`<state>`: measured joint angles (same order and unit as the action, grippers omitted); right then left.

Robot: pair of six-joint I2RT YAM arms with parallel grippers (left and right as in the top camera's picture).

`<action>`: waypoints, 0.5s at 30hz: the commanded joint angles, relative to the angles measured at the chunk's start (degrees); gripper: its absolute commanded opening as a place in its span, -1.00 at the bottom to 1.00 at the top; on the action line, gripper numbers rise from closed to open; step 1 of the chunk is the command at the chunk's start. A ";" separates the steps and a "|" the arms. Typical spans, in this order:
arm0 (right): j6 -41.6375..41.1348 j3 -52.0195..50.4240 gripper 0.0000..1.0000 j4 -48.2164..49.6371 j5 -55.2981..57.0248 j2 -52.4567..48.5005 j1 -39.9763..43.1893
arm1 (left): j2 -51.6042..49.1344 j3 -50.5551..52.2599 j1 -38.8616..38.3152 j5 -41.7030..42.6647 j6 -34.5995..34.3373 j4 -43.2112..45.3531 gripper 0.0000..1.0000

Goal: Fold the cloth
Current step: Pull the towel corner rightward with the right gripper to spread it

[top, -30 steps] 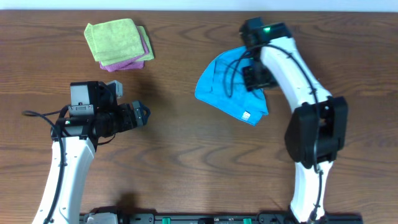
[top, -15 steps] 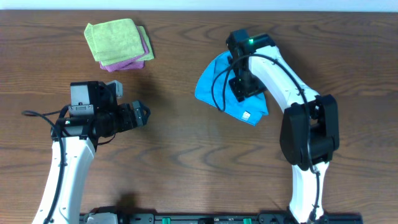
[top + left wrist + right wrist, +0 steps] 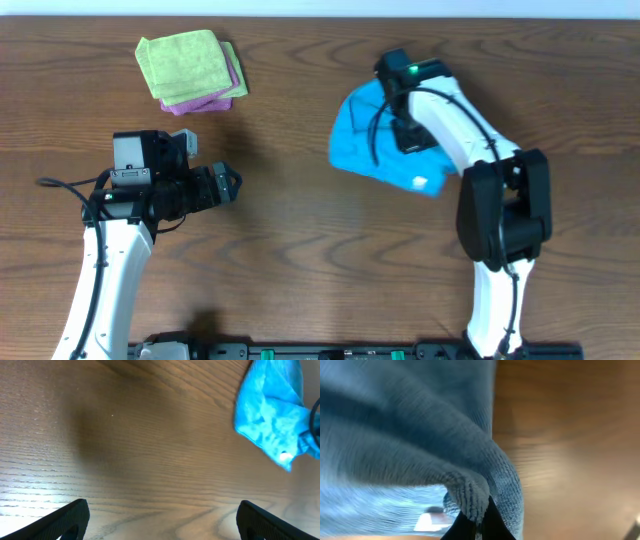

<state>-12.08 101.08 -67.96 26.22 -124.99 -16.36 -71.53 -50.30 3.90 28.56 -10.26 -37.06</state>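
Right gripper [image 3: 408,133] pinches cloth [image 3: 360,145] edge; blue bulk lies just left of it on tabletop [image 3: 300,250]. Left gripper [image 3: 229,182] spread, idle, well apart. Advice: hold pinch firm, carry edge across flat.

It looked like a robotics lab: a left arm [image 3: 108,270] and right arm [image 3: 500,225] stood mounted at a wooden surface [image 3: 300,250].

cloth [image 3: 355,145]: soft terry/microfibre, ribbed fuzzy pile, matt; tag [image 3: 420,183] smooth white. counter [image 3: 300,250]: wood grain, smooth, slight sheen. green cloth [image 3: 185,62] & purple cloth [image 3: 232,92]: nubby matt fabric. right arm [image 3: 455,125] shell: glossy white plastic. left end effector [image 3: 160,522]: 2 black matt fingers.
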 commanded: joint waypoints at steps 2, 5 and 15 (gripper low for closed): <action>-5.44 -0.24 -0.80 2.91 9.46 1.66 5.05 | 0.00 -1.07 -0.20 1.09 0.81 0.00 0.90; -3.76 -0.24 -0.11 6.12 9.16 1.66 7.85 | 0.00 -1.07 -0.20 1.09 0.81 0.09 0.90; -1.27 -0.22 -0.02 1.57 -25.62 9.68 9.75 | -0.72 -1.11 -2.73 0.46 -5.88 4.11 0.91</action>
<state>-13.04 100.79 -66.15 15.97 -121.51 -7.01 -71.53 -50.30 3.20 30.55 -12.36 -33.30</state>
